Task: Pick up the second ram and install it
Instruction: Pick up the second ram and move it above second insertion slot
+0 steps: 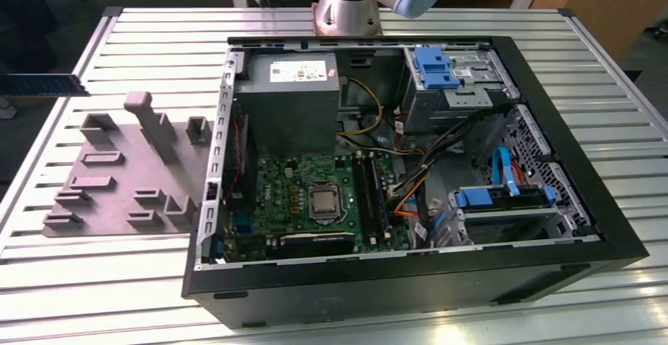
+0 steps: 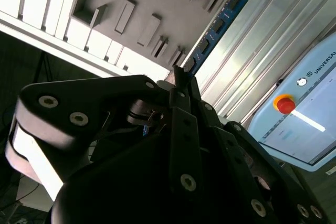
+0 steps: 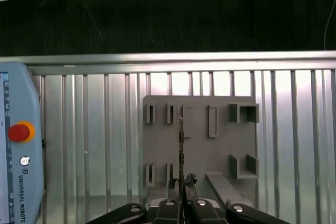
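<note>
Tool: black two-fingered gripper (image 3: 181,183), clenched on the stick's near end.
Second ram: long, narrow dark circuit-board stick (image 2: 219,23), held above the grey plastic fixture block (image 3: 220,145).
Long axis: straight out from the fingertips; the open black computer case (image 1: 418,286) lies well apart, toward the exterior view's right.

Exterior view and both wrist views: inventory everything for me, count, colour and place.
second ram: one, dark blue, clamped in the pincer.
fixture block: one, grey, on the table, exterior view's left of the case.
computer case: one, black, open, mid-table.
motherboard: one, green, inside the case.
power supply: one, grey, inside the case, next to the motherboard.
drive brackets: two, blue, inside the case, exterior view's right.
teach pendant: one, light blue with a red button, on the table.
table: one, silver, slatted, under everything.
robot arm: one, silver and light blue, behind the case in the exterior view.
pincer: one, black, shut on the second ram.
</note>
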Action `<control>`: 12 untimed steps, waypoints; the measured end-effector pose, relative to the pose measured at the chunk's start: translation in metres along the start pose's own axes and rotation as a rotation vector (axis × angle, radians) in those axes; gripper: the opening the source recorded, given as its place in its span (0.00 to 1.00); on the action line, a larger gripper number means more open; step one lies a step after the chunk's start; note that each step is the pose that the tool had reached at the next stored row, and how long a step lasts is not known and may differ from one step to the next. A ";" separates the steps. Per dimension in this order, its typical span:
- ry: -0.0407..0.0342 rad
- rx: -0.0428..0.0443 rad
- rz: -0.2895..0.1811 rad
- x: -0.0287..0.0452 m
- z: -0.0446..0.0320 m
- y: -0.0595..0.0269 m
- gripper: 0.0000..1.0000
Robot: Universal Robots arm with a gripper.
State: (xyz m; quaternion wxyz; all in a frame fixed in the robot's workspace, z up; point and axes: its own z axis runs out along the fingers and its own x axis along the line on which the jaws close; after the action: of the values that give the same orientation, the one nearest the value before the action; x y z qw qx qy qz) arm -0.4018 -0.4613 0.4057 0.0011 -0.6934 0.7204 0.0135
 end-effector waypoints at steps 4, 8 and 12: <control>0.0000 -0.0005 0.000 -0.0001 0.0000 -0.0021 0.14; 0.0001 -0.0012 0.000 -0.0001 -0.0001 -0.0045 0.14; 0.0000 -0.0017 0.000 -0.0003 -0.0001 -0.0072 0.14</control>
State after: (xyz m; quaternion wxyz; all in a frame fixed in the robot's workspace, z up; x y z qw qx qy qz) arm -0.3946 -0.4614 0.4056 0.0005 -0.6934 0.7204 0.0141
